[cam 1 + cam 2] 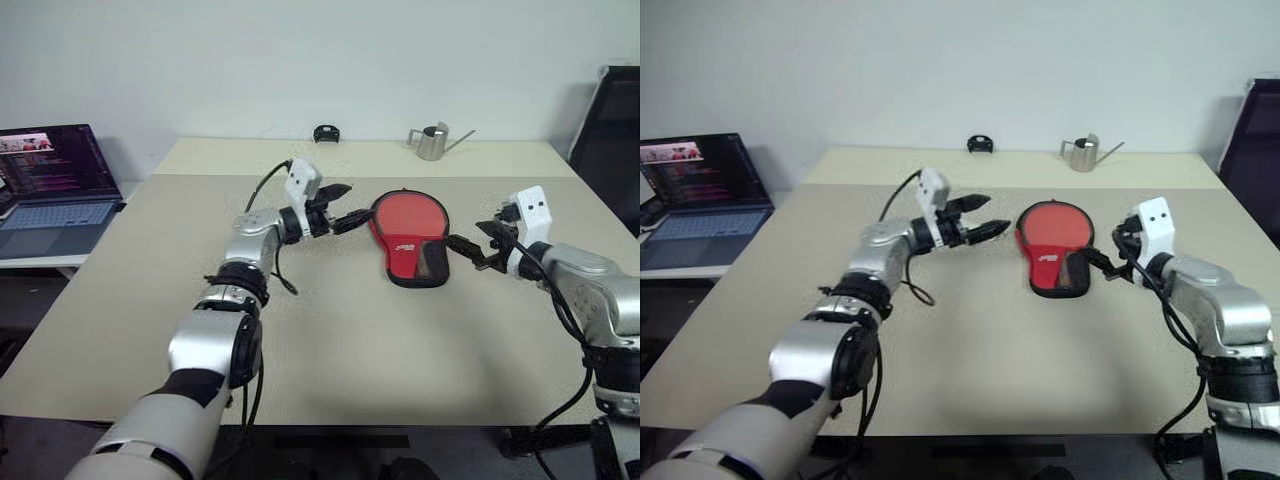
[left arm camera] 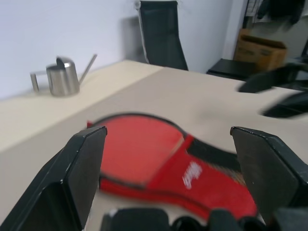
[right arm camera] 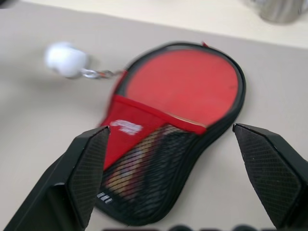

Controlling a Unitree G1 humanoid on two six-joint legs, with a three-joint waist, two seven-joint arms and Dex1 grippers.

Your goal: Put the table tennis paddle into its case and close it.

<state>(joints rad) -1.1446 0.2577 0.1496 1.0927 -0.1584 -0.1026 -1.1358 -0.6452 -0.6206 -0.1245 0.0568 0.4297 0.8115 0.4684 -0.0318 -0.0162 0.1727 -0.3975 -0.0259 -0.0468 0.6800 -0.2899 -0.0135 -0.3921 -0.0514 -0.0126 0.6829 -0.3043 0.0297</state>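
Claws [image 1: 352,217] flank case [image 1: 410,238] on beige table [image 1: 330,340].

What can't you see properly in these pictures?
- Whether the case is zipped shut: its edge is blurred in the right wrist view and too small in the head views.
- The paddle's handle: black mesh covers that end of the case.
- The white logo: too blurred to read.
- The small black thing at the table's far edge: too small to identify.
- The laptop screen: too small to read.
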